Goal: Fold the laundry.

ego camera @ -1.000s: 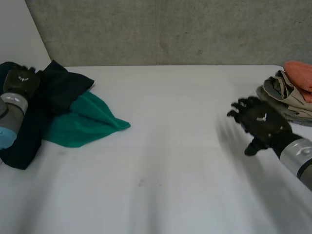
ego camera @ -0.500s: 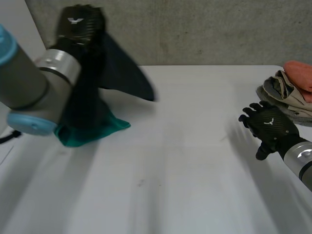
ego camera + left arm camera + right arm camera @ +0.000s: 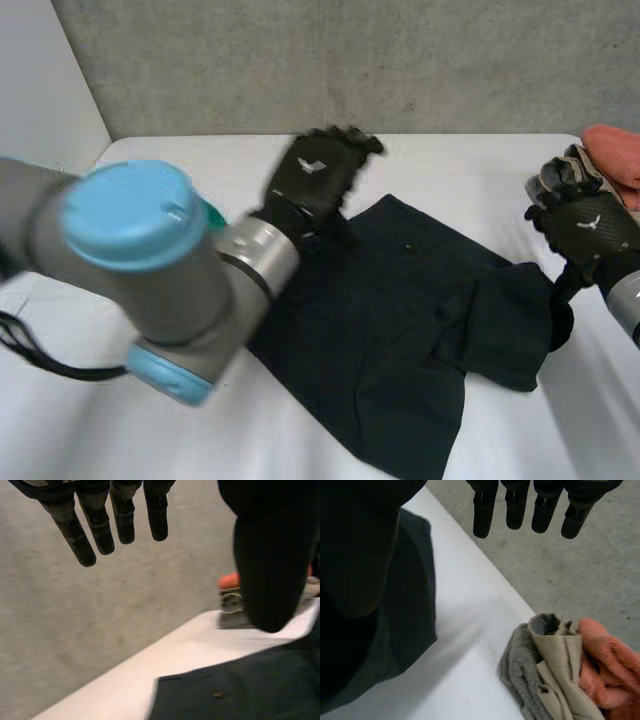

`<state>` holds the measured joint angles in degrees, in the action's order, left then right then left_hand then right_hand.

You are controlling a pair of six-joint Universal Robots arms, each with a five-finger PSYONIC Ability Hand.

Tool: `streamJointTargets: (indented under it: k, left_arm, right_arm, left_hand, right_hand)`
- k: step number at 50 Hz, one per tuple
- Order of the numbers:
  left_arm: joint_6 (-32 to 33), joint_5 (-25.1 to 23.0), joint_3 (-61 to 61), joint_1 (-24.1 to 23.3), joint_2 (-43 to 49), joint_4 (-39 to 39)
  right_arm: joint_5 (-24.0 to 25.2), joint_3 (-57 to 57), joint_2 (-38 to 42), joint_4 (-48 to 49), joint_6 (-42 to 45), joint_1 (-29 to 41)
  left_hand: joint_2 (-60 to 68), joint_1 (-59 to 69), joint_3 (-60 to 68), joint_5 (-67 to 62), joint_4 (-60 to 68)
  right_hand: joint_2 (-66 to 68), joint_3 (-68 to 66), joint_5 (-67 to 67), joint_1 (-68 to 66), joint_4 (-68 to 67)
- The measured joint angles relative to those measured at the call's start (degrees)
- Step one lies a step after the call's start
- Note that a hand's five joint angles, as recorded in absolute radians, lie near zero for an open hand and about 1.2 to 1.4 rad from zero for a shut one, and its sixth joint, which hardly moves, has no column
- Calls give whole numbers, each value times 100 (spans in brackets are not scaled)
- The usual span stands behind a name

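Observation:
A dark navy garment [image 3: 400,330] lies spread across the middle of the white table [image 3: 455,165], with some folds near its right side. My left hand [image 3: 318,178] hovers over the garment's far left corner, fingers [image 3: 100,525] straight and holding nothing; the dark cloth [image 3: 250,692] lies below it. My right hand [image 3: 590,232] is at the garment's right edge, open, with straight fingers [image 3: 515,505] and its thumb above the dark cloth [image 3: 410,605]. I cannot tell whether it touches the cloth.
A pile of folded laundry [image 3: 590,170] sits at the far right edge: an orange towel [image 3: 610,670] on beige cloth [image 3: 560,675] and grey cloth. A sliver of teal cloth [image 3: 212,213] peeks out behind my left arm. A concrete wall stands behind the table.
My left arm lifted the dark garment off the teal cloth at the left, swung it across and let it go on the middle of the table. My right hand drew back toward the right.

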<state>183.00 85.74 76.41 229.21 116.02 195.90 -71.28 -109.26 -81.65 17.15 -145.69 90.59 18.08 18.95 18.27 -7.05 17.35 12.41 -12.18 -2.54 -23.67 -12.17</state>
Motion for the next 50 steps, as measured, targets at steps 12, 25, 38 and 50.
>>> streamJointTargets:
  k: [12, 25, 38, 50]
  left_arm:
    - [377, -46, 1029, 1759, -920, -126]
    - [2333, -65, 1016, 2870, 784, -125]
    - [2646, -42, 417, 2913, 1555, -74]
    - [2635, 836, 76, 3234, 1500, 930]
  right_arm:
    - [373, 125, -811, -1128, -457, 582]
    - [-174, 120, 190, -999, 57, 2007]
    - [-749, 30, 550, -503, 238, 2065]
    - [-716, -23, 527, -500, 227, 2034]
  left_hand:
    - [0, -6, 0, 0, 0]
    - [260, 162, 242, -410, 347]
    - [4151, 4231, 4035, -4108, 4149]
    - [5021, 4642, 4982, -4879, 5113]
  right_hand:
    - [0, 0, 0, 0, 0]
    - [0, 0, 0, 0, 0]
    - [0, 0, 0, 0, 0]
    - [0, 0, 0, 0, 0]
